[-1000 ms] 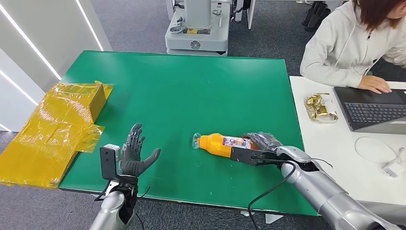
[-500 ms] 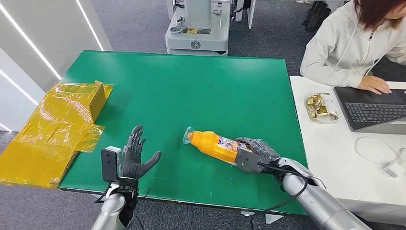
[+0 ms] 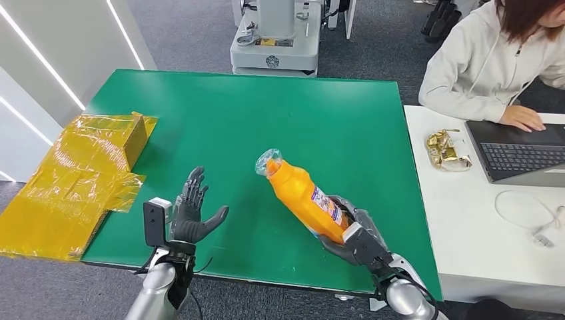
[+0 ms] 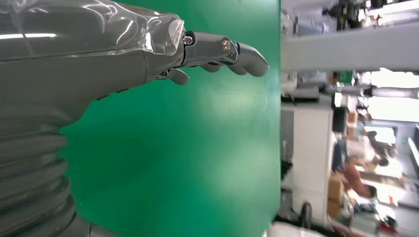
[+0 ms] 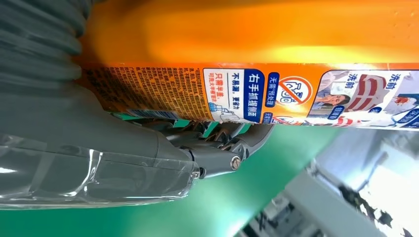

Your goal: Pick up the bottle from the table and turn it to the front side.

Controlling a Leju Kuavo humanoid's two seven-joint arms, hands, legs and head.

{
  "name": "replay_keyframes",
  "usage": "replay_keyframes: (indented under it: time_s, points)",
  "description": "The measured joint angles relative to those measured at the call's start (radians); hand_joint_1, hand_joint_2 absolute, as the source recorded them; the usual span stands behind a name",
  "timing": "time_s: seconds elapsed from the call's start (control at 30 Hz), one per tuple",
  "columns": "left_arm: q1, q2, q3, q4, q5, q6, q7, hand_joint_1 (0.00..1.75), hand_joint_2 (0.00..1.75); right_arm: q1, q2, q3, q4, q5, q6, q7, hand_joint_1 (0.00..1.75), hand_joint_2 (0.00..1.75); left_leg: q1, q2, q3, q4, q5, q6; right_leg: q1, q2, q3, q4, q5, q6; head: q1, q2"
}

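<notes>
Base of orange bottle [image 3: 303, 195] hidden inside right hand [image 3: 352, 239]; label print [image 5: 247, 94] partly legible in right wrist view, far end blurred. Right forearm cut off at lower edge of head view. Bottle gripped around its lower body by right hand, raised clear of green table [image 3: 280, 113] near the front edge. Long axis tilted, clear-wrapped cap end [image 3: 268, 162] pointing up, away from the robot and toward its left, base low toward its right. Left hand [image 3: 191, 215] raised over front-left part of table, palm facing bottle, fingers spread, holding nothing, well apart from bottle. Yellow wrapped cardboard [image 3: 80, 177] overhanging left table edge. White side table [image 3: 480, 220] at right carrying laptop [image 3: 520, 152], gold foil packet [image 3: 446, 150], white cable [image 3: 530, 213]; person's hand [image 3: 521, 117] resting at laptop. Grey machine base [image 3: 274, 47] beyond far edge.
</notes>
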Motion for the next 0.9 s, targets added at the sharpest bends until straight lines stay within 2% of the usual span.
replay_keyframes:
  time_s: [0.23,0.47,0.63,0.9]
  points:
    - [-0.129,0.016,-0.06,0.063,0.103,-0.139,0.041,0.0,1.75,-0.004,0.095,-0.022,0.002,0.136,-0.08,-0.081,1.75,1.75,0.0,0.0,0.0,0.0,0.001,-0.001,0.0,0.0,0.0,0.001,0.001,-0.001,0.0,0.0]
    - [-0.289,0.044,-0.133,0.112,0.203,-0.258,0.118,0.0,1.75,-0.094,0.184,-0.014,0.113,0.107,-0.09,-0.124,1.75,1.75,0.0,0.0,0.0,0.0,0.003,-0.001,0.0,0.0,-0.001,0.001,0.001,-0.001,0.0,0.0]
    - [-0.366,0.065,-0.167,0.139,0.251,-0.275,0.144,0.0,1.75,-0.152,0.209,-0.023,0.195,0.078,-0.1,-0.145,1.75,1.75,0.0,0.0,0.0,0.0,0.003,-0.001,0.0,0.001,-0.001,0.001,0.002,-0.001,0.0,0.0]
    - [-0.412,0.083,-0.19,0.167,0.288,-0.257,0.156,0.0,1.75,-0.172,0.212,-0.053,0.249,0.067,-0.142,-0.161,1.75,1.75,0.0,0.0,-0.001,0.001,0.003,-0.001,0.0,0.001,-0.001,0.001,0.001,-0.001,0.0,0.0]
